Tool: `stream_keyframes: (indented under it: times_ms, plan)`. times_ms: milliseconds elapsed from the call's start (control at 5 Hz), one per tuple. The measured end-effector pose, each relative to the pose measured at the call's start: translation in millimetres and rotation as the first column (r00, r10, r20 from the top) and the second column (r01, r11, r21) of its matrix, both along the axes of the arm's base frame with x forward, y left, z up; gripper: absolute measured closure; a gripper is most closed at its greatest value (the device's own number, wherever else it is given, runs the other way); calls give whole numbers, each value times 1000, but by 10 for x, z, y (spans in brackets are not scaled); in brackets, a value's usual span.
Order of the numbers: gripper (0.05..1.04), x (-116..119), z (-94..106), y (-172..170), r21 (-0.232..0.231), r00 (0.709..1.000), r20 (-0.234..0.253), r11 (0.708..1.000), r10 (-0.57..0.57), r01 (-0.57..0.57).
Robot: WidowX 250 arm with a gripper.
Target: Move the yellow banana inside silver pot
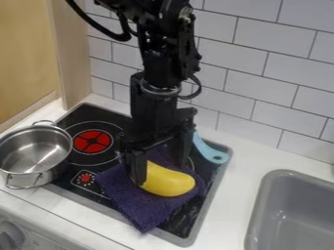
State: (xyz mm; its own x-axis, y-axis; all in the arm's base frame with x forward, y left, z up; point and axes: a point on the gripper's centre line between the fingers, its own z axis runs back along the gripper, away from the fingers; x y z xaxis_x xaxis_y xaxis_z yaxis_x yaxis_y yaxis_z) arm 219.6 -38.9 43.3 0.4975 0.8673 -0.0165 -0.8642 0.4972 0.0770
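1. Task state: the yellow banana point(168, 182) is outside the silver pot point(29, 158). It lies on the purple cloth point(130, 196), which is spread over the black stovetop point(81, 115).
2. My fingers point(158, 172): down at the banana and well parted. One is at its left end as the camera sees it, overlapping the yellow in view; the other is farther back, behind the fruit. Whether either touches the skin, I cannot tell. I read this as no grip made.
3. Pot: upright at the stovetop's left side in the camera view, beside the red burner mark point(92, 141), its mouth facing up. It is well apart from the banana.
4. Done, in my judgement: the approach. I am placed about right for a pick.
5. Left: close on the banana, lift it off the cloth, carry it across to the pot, lower it past the rim and let go. Most of the job remains.
6. Caution: the cloth may bunch or come up with the fruit, and the smooth, curved body could turn in a loose hold. I should lift high enough to clear the rim.
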Motion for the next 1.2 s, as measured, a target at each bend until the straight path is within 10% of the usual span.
stream_keyframes:
  times_ms: [800,1000,1200]
  plan:
    - [147,32,-253,-13,0,999,14,999,33,-33]
    - [454,28,-257,-16,-12,1000,9,1000,23,-23]
    - [560,17,-252,-18,-18,1000,1,1000,16,-16]
